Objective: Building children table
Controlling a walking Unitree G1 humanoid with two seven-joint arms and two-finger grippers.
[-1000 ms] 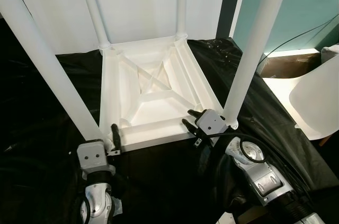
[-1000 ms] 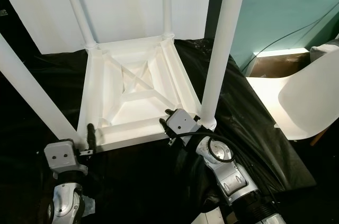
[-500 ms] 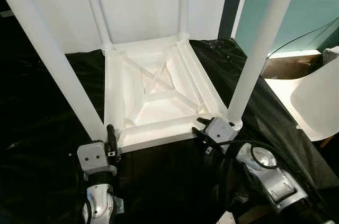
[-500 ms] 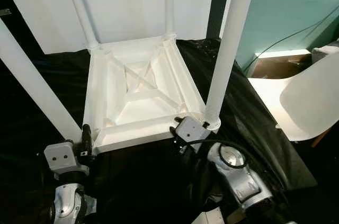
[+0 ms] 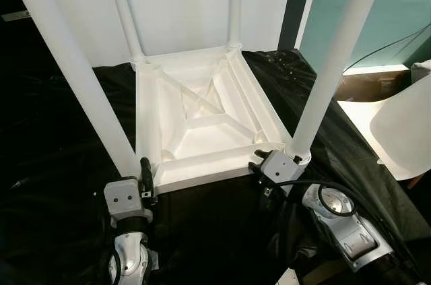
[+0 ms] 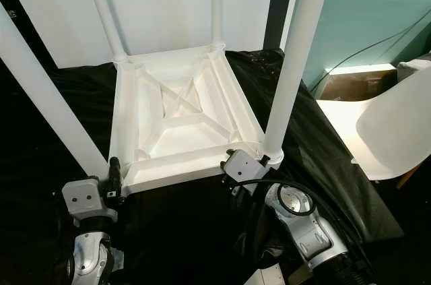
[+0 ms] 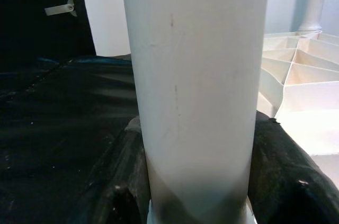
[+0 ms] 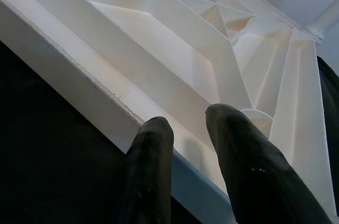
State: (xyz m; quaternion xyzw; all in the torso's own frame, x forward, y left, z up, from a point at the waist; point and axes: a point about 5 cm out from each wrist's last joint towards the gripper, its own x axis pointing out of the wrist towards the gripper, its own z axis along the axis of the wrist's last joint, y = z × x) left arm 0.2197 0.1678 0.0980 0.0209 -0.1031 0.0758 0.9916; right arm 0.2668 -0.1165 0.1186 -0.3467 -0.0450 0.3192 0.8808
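The white children's table [image 5: 202,120] lies upside down on the black sheet [image 5: 60,164] in front of me, its ribbed underside facing up and four round white legs standing up from its corners. I judge the assembly to be at its late stage, seating and checking the two near legs. My left gripper [image 5: 144,176] is at the foot of the near left leg [image 5: 74,62]; in the left wrist view that leg [image 7: 196,86] stands between my two black fingers [image 7: 124,181], which lie close against its sides, so I take it that I am holding it. My right gripper [image 5: 256,161] sits at the near right corner, just beside the base of the near right leg [image 5: 330,69]; in the right wrist view its fingers [image 8: 153,166] are narrowly parted with nothing between them, tips resting at the table's near edge rail [image 8: 85,91]. A white chair [image 5: 404,130] stands well apart on my right. The next move, as I judge it, calls for pressing or twisting the left leg firmly into its socket while the right gripper steadies the frame against sliding on the slippery sheet, then turning the table onto its feet.
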